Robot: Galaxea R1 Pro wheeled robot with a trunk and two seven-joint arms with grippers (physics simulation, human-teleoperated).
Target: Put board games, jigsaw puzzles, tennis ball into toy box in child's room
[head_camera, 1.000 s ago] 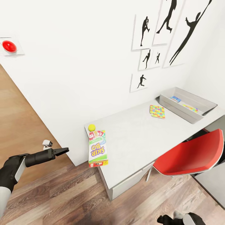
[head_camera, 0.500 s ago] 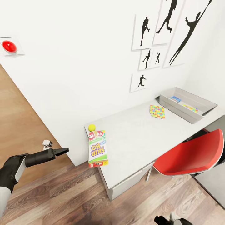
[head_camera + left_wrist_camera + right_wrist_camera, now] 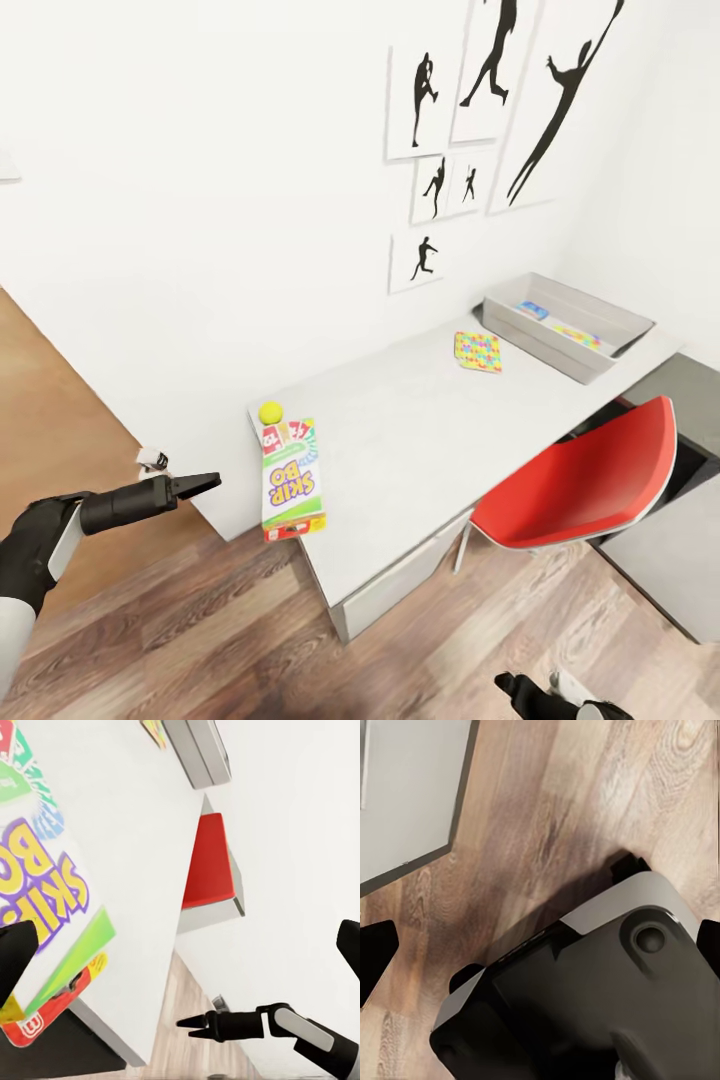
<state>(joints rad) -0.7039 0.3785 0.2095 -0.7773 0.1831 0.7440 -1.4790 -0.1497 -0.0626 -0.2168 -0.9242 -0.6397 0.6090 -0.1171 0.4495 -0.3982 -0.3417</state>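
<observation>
The "SKIP BO" board game [image 3: 290,480] lies at the near end of the table [image 3: 400,430], its end overhanging the edge. Just behind it rests the tennis ball [image 3: 270,411]. A jigsaw puzzle [image 3: 477,351] lies farther along, beside the toy box [image 3: 600,352], which holds a small blue board game [image 3: 532,309] and a multicolour tile [image 3: 580,338]. My left gripper [image 3: 200,484] hovers off the table's end, left of the SKIP BO box [image 3: 45,900]; in the left wrist view its fingers stand wide apart, empty [image 3: 180,945]. My right gripper [image 3: 515,688] hangs low over the floor, open [image 3: 540,945]. The bed is out of view.
A red chair [image 3: 575,490] is pushed against the table's front, near the toy box end. Black silhouette pictures [image 3: 480,110] hang on the white wall behind. Wood-plank floor [image 3: 200,620] runs before the table. My own base [image 3: 600,990] sits under the right gripper.
The head camera has turned, so the whole scene shifted left and the red wall button left the picture. The right arm shifted slightly at the bottom edge. The left arm holds still.
</observation>
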